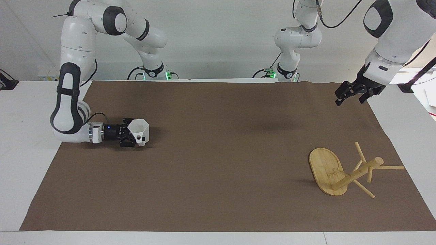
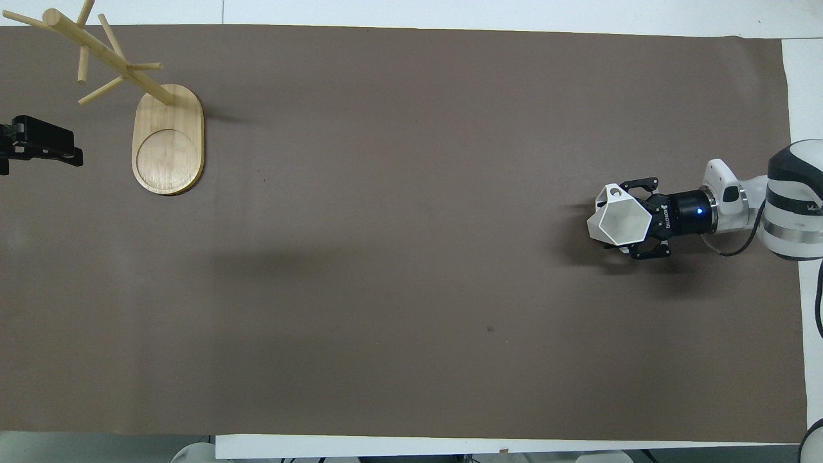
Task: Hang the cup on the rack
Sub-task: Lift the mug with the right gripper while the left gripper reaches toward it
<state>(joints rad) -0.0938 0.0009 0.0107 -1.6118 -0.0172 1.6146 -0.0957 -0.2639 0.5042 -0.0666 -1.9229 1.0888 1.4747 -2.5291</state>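
The small white faceted cup [image 1: 140,130] [image 2: 616,222] sits low over the brown mat at the right arm's end of the table, mouth up. My right gripper [image 1: 133,135] [image 2: 633,220] reaches in level with the mat and is shut on the cup from the side. The bamboo rack [image 1: 326,170] [image 2: 167,138] stands upright at the left arm's end, its post [image 1: 357,173] and pegs bare. My left gripper [image 1: 351,96] [image 2: 42,143] hangs open in the air over the mat's edge beside the rack and holds nothing.
A brown mat [image 1: 218,177] covers most of the white table [image 1: 20,112]. A wide bare stretch of mat lies between the cup and the rack.
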